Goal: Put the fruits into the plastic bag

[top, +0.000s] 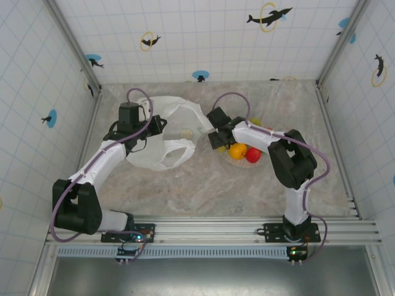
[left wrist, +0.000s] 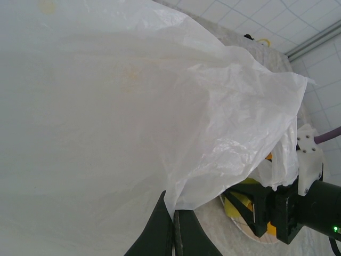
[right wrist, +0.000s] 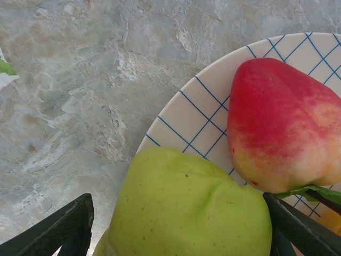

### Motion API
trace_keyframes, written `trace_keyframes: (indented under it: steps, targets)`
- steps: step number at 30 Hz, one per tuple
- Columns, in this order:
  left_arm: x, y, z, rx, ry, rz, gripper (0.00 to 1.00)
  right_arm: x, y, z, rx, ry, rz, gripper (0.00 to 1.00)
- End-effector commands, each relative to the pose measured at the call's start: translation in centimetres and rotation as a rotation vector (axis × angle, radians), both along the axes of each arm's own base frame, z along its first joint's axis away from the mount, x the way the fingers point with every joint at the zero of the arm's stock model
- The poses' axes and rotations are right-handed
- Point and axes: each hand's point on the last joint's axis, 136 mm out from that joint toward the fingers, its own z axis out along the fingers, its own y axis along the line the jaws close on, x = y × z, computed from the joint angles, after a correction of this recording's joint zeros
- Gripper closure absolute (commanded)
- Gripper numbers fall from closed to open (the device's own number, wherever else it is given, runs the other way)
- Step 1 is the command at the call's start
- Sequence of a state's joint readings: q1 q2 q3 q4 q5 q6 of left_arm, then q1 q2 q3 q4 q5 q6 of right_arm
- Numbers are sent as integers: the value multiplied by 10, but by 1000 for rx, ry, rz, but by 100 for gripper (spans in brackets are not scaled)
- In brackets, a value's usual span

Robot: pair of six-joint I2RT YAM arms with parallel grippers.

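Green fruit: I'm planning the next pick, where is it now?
In the right wrist view the green fruit lies on the rim of the plate, between the fingers of the right gripper, beside the red fruit.

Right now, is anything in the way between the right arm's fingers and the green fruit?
No, nothing visible is. The green fruit lies at the edge of the plate, already between the open right fingers. The red fruit sits beside it, outside the fingers.

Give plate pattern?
The plate is cream with thin blue grid lines, clearest in the right wrist view.
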State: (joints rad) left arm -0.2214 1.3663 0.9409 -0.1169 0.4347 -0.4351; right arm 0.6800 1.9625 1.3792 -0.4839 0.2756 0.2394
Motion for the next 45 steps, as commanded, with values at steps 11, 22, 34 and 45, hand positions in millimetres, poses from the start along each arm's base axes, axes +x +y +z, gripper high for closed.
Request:
trace_keyframes:
  steps: [11, 22, 34, 45]
  targets:
    - [-1, 2, 5, -26, -12, 1, 100, 14, 6, 12, 32, -34, -11, 36]
    - [-2, 0, 6, -40, -7, -7, 100, 13, 4, 69, 183, -150, -7, 43]
    - [-3, -8, 14, -103, -9, -32, 100, -49, -7, 111, 334, -333, 183, 46]
    - [-11, -21, 18, -156, 6, -111, 100, -76, 68, 109, 378, -393, 541, 47]
